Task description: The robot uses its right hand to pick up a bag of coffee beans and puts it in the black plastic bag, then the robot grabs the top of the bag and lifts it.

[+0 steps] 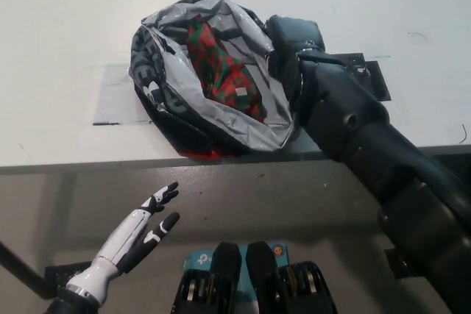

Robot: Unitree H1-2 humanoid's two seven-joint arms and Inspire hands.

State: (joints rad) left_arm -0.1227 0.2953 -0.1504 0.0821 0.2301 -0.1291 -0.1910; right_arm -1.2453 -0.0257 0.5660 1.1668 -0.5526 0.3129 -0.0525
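A black plastic bag (156,97) with a silver lining lies open on the white table (59,27), near its front edge. A red and green bag of coffee beans (221,71) lies inside it. My black right hand (293,38) sits on the bag's right rim, its back turned up. Its underside is hidden against the rim, so its grip does not show. My white left hand (140,232) rests open at the lower left, below the table edge and away from the bag.
The table's front edge (110,161) runs across the picture just below the bag. A flat dark piece (372,77) lies on the table behind my right forearm. A thin dark line (107,123) marks the tabletop left of the bag.
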